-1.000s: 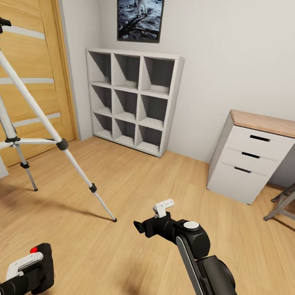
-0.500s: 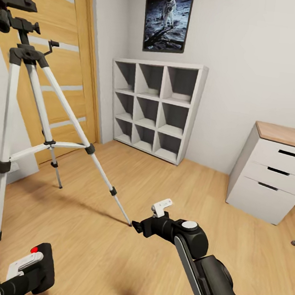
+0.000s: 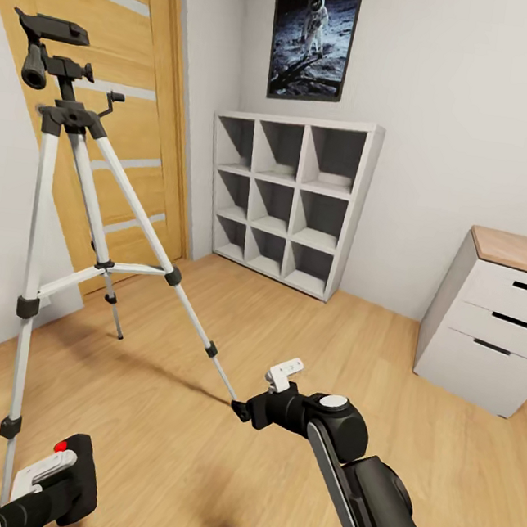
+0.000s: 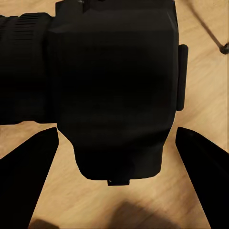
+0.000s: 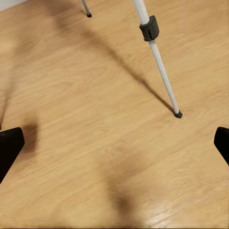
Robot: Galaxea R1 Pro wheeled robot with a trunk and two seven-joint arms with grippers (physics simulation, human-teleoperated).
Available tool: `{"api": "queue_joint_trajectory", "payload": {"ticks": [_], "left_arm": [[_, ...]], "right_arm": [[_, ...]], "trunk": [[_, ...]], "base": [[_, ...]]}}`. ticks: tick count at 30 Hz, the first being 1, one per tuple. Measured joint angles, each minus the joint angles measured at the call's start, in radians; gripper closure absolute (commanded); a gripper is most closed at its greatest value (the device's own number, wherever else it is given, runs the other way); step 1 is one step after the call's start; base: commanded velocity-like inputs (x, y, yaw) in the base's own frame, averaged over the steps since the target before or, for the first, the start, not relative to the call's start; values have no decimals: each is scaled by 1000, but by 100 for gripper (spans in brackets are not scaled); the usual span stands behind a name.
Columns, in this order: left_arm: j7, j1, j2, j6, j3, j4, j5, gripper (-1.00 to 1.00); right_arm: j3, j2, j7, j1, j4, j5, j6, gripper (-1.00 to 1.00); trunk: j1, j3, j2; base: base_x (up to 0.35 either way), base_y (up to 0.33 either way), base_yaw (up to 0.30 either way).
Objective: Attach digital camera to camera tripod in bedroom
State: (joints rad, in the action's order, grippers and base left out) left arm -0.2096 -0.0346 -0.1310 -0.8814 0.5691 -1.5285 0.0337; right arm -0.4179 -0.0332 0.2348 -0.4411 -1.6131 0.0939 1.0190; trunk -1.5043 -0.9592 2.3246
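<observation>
The camera tripod (image 3: 52, 118) stands at the left of the head view, silver legs spread on the plank floor, its black head (image 3: 52, 28) bare on top. One leg (image 5: 157, 56) slants down to a foot (image 5: 177, 114) just ahead of my right gripper (image 3: 264, 391), which is open, its fingertips (image 5: 9, 145) wide apart and nothing between them. At the bottom left, my left gripper (image 3: 43, 477) is shut on the digital camera (image 3: 83, 472), a black box with a red button (image 3: 61, 445) on top. The camera body (image 4: 114, 86) sits between the dark fingers (image 4: 28, 167).
A wood-panelled door (image 3: 109, 113) stands behind the tripod. A white cube shelf (image 3: 291, 205) lines the far wall under an astronaut poster (image 3: 314, 37). A white drawer unit with a wood top (image 3: 495, 325) is at the right. Open plank floor (image 3: 329, 329) lies between them.
The whole view has swung left and up, so the tripod's head and near leg now show. Both grippers keep their places in the picture; the camera stays held.
</observation>
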Motion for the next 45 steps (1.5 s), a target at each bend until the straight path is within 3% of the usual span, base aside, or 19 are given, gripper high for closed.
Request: {"api": "queue_joint_trajectory", "payload": {"ticks": [5,16,30,40,43,45], "left_arm": [[3,0,0,1,-1,0,2,100],[7,0,-2,6,-10,0,-1,100],[8,0,1,4,-56,22,-2,100],[18,0,6,5,-118,23,-8,100],[13,2,9,7,-100,18,-11,100],[8,4,10,7,-59,12,-11,100]], "right_arm": [[3,-15,-1,0,0,-1,23,-100],[6,-17,-2,0,0,-1,23,-100],[8,-16,-2,0,0,-1,23,-100],[7,-11,1,0,0,0,23,-100],[9,-9,2,0,0,1,23,-100],[9,-9,3,0,0,1,23,-100]], "trunk": [[19,16,-35],[61,51,-112],[115,96,-210],[153,127,-280],[165,136,-301],[173,142,-315]], "base": [[0,0,134],[0,0,230],[0,0,95],[0,0,3],[0,0,0],[0,0,0]]}}
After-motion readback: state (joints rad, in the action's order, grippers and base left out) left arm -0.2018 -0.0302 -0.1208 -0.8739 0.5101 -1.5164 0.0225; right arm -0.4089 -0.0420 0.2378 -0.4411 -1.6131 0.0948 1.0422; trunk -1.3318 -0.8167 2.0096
